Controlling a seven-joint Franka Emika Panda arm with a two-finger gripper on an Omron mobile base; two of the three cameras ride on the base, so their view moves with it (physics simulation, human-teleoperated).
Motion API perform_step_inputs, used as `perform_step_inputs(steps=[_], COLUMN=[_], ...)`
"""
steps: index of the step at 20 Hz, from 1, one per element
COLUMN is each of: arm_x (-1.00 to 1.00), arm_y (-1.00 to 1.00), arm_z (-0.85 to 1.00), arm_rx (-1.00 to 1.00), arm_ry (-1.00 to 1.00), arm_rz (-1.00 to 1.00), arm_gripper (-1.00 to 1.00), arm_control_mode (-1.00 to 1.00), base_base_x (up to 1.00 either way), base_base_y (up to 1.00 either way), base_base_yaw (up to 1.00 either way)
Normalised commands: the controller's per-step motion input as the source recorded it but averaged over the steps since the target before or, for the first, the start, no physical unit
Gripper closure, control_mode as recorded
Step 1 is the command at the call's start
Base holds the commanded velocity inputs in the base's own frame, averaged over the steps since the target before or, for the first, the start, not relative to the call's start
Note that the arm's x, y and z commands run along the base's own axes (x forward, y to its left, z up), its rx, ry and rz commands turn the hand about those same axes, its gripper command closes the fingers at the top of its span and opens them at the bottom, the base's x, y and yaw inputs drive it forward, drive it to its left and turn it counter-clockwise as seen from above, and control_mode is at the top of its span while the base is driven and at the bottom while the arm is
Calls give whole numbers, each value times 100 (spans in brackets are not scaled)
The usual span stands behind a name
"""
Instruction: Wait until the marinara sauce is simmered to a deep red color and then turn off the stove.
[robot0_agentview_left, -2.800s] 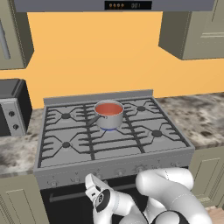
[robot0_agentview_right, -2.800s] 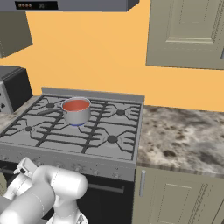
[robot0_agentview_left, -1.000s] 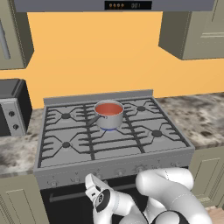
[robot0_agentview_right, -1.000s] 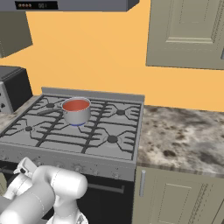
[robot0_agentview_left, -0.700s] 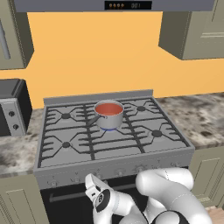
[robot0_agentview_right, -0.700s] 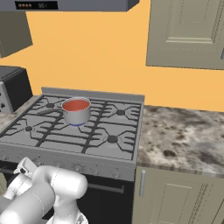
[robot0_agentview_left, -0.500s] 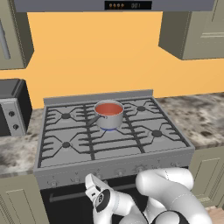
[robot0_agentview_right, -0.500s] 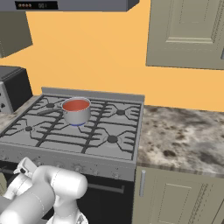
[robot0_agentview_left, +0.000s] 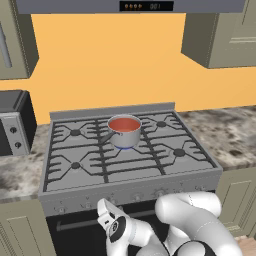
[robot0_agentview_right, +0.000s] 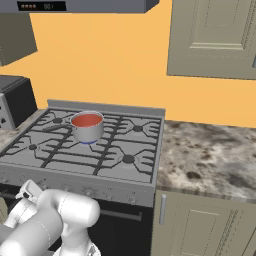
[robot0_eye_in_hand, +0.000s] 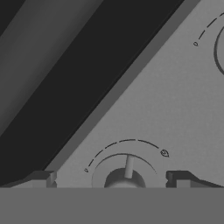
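Orange-red marinara sauce (robot0_agentview_left: 123, 123) in a small shiny steel saucepan (robot0_agentview_left: 124, 134) sits at the centre of the wide grey steel gas stove (robot0_agentview_left: 125, 172). The gripper (robot0_eye_in_hand: 112, 178), fingers wide apart, flanks a small grey front knob (robot0_eye_in_hand: 124, 176).

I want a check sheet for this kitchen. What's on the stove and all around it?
Surface: stove, grey, black grates; speckled counter beside it.
Job's things: sauce, orange-red, in a steel pan on the middle burner; blue flame under it.
Clutter: nothing seen.
Gripper: gripper open, a front knob between its tips, touch not clear.
Cables: nothing seen.
Surroundings: black-and-silver box left of the stove, cabinets, hood, orange wall.
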Motion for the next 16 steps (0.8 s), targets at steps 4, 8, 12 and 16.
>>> perform_step_inputs(steps=[4, 8, 12, 16], arm_x=[0, 0, 0, 0], arm_y=[0, 0, 0, 0], arm_z=[0, 0, 0, 0], arm_rx=[0, 0, 0, 0], arm_ry=[0, 0, 0, 0], arm_rz=[0, 0, 0, 0], arm_gripper=[-100, -100, -100, -100], arm_control_mode=[-100, -100, -100, -100], base_base_x=[0, 0, 0, 0], base_base_y=[0, 0, 0, 0], base_base_yaw=[0, 0, 0, 0])
